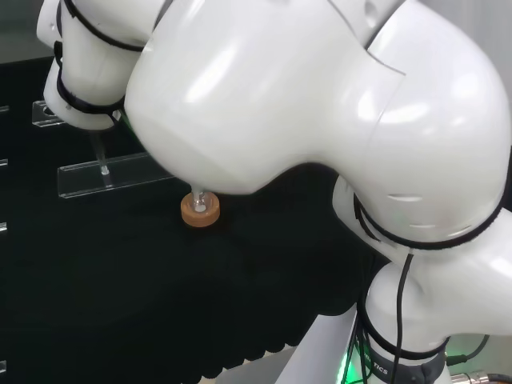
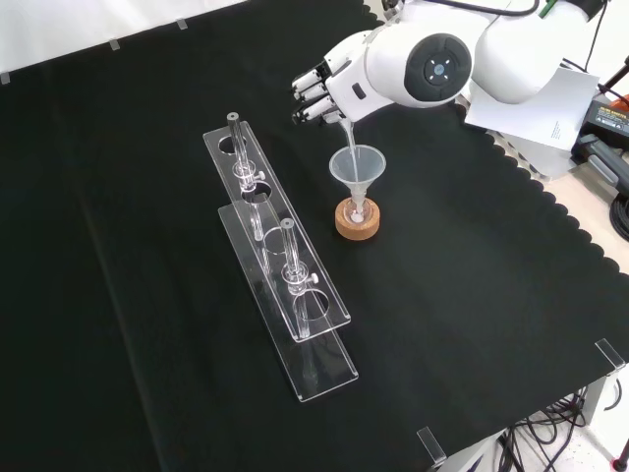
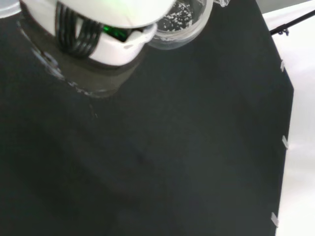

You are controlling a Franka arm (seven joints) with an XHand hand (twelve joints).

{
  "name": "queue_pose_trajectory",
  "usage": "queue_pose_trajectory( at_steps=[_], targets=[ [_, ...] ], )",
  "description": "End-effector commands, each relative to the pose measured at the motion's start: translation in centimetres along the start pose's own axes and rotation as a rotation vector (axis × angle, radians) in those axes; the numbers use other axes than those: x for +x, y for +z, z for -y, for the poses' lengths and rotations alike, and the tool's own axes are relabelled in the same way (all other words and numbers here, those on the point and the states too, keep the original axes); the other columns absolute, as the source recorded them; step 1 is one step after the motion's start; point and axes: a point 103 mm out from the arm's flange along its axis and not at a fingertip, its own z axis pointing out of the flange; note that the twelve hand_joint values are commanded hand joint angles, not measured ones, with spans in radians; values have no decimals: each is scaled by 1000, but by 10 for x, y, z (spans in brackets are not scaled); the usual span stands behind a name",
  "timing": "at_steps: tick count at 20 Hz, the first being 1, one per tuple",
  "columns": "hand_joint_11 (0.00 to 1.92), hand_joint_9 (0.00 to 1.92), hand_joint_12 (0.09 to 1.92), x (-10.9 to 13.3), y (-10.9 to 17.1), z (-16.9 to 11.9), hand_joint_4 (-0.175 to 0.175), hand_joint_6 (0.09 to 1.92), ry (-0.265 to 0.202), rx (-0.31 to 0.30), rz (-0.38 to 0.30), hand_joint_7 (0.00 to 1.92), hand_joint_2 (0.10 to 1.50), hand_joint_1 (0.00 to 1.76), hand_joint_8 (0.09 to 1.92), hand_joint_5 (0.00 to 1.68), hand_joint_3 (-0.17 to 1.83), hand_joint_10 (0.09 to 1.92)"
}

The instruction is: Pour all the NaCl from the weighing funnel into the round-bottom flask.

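On my black cloth [image 2: 472, 295], the hand [image 2: 316, 93] grips the weighing funnel [image 2: 341, 126], tilted with its tip over a clear funnel [image 2: 357, 169] seated in the flask on the cork ring [image 2: 357, 220]; white grains show inside the weighing funnel in the wrist view.

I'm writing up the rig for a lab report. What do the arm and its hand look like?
The arm is glossy white, made of big rounded links with thin black seams at the joints. One link ends in a round grey cap with a small blue mark. Black cables run down beside its base, where a green light glows. The hand is white with white fingers that have black joints and tips.
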Motion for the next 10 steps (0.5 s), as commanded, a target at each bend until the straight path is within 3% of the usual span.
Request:
queue_pose_trajectory(
  at_steps=[1,10],
  targets=[
    [751,915,1093,3,-4,-1,175,660,4,9,54,556,656,1118,634,1280,650,361],
    [746,909,1095,4,-11,0,175,661,11,1,152,551,657,1118,633,1279,649,358]
  ],
)
